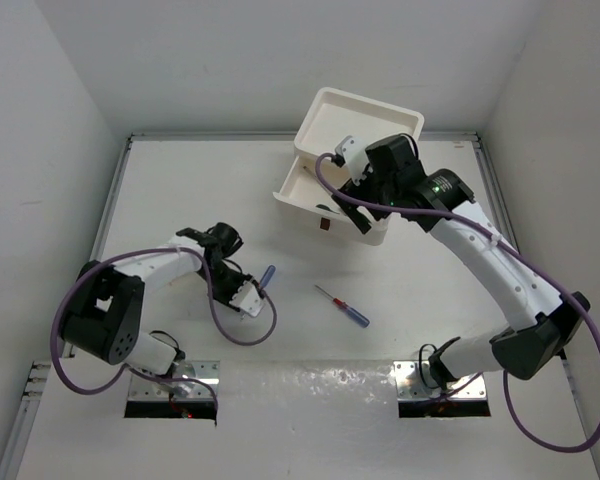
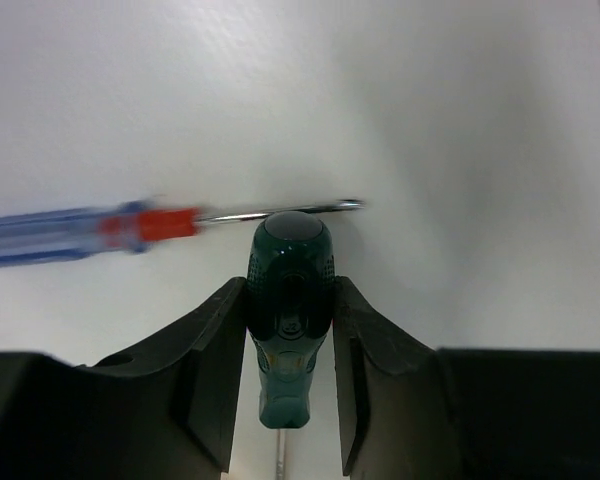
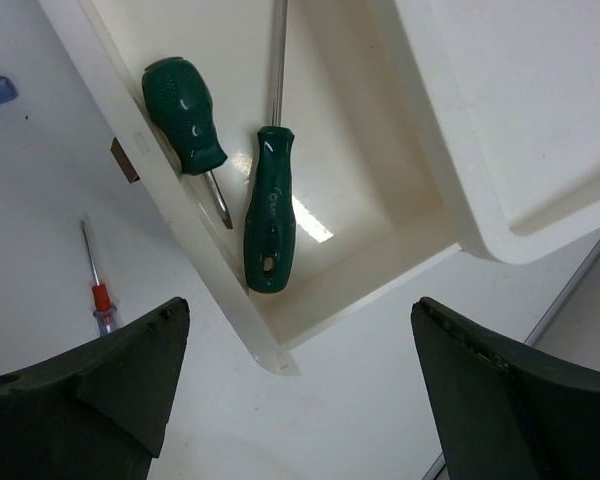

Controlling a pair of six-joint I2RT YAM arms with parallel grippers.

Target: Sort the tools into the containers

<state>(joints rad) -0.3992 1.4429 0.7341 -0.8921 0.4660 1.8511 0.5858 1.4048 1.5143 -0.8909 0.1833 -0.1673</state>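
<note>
My left gripper (image 2: 290, 288) is shut on a dark green screwdriver handle (image 2: 290, 250), low over the white table; in the top view it (image 1: 251, 297) is left of centre. A blue-handled screwdriver with a red collar (image 2: 100, 230) lies just beyond its tips. The white drawer unit (image 1: 363, 122) stands at the back with one drawer (image 1: 302, 188) pulled out, its red-brown tab (image 3: 124, 160) at the front. Two green screwdrivers lie in this drawer (image 3: 380, 225), one stubby (image 3: 185, 115) and one longer (image 3: 268, 215). My right gripper (image 3: 300, 395) is open and empty above the drawer's corner.
Another small screwdriver with a red collar and blue handle (image 1: 343, 306) lies on the table near the middle; it also shows in the right wrist view (image 3: 99, 296). White walls close in the table on three sides. Purple cables hang from both arms.
</note>
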